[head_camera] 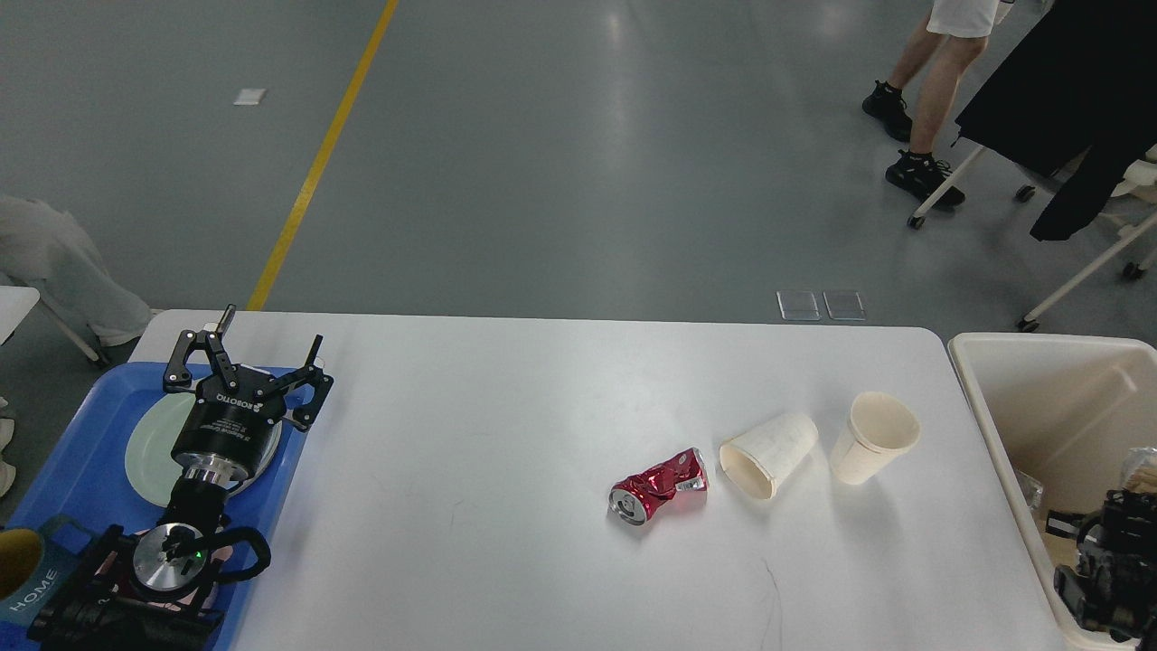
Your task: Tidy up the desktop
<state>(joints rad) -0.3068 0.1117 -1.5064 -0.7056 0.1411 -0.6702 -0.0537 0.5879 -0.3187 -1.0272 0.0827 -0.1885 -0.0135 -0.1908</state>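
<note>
Left hand [268,346] above desktop's [506,434] left edge

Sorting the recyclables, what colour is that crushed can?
Red and silver: the crushed can, head view.

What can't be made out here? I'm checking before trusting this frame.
- Right pincer: head view, dark and cut by the right edge; open or shut unclear.
- Bin contents: mostly hidden by its wall and the right arm.
- Plate: partly covered by the left pincer.
- Mug: cut off at the left edge.
</note>
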